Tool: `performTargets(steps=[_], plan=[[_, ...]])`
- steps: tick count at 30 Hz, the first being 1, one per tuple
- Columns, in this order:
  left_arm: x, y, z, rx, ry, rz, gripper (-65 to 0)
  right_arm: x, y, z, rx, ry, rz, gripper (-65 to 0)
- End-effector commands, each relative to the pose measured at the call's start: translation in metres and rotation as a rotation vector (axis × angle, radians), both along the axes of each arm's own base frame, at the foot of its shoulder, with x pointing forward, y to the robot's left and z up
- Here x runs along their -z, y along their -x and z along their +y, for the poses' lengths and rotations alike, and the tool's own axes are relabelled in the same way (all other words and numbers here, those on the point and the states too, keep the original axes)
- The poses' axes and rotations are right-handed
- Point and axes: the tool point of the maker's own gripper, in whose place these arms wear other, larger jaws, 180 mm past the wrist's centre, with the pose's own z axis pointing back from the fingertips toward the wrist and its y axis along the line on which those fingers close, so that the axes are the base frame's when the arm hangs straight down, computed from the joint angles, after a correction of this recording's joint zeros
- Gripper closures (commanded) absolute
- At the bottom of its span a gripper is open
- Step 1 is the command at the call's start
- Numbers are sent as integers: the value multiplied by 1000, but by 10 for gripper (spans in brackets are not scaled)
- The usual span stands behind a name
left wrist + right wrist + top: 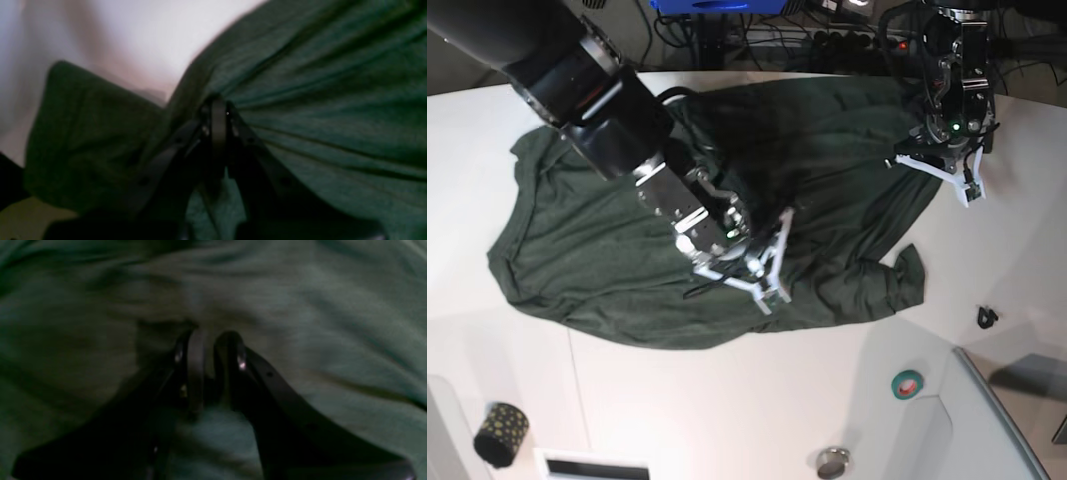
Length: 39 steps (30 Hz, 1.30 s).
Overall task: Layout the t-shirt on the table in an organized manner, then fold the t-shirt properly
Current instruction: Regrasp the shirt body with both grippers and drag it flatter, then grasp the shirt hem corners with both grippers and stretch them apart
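- T-shirt [627,250], dark green, lies crumpled across the far half of the white table [757,400], reaching toward its far edge.
- Left gripper [218,110] is closed, pinching a fold at the shirt's edge; cloth fans out in taut creases from it.
- Right gripper [210,346] rests on the shirt's middle, jaws nearly together with cloth bunched between them.
- Roll of tape [907,383] sits near the table's near edge.
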Motion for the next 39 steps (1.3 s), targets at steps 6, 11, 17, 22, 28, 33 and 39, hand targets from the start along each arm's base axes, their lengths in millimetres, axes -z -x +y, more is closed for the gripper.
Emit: performTargets(steps=[6,11,17,22,28,33,39], plan=[[-8,-8,6,0,-23,-30,0,-1,-48,-46,191,-39,-37,-113],[-7,-7,3,2,-17,-26,0,-17,-64,-42,184,-47,-73,-113],[-17,-17,2,6,-17,-64,0,-59,-55,5,33,-65,-132,-113],[-48,-56,-1,17,-19,-176,0,-102,-49,-13,10,-56,-186,-113],[-70,-110,-23,11,37,-281,0,-72,-64,-116,229,9,-129,-113],[-45,-134,-54,62,77,-213,0,-40,-62,-184,346,76,-71,-113],[10,-123,-50,46,69,-55,0,-10,-57,-225,418,147,0,-113]])
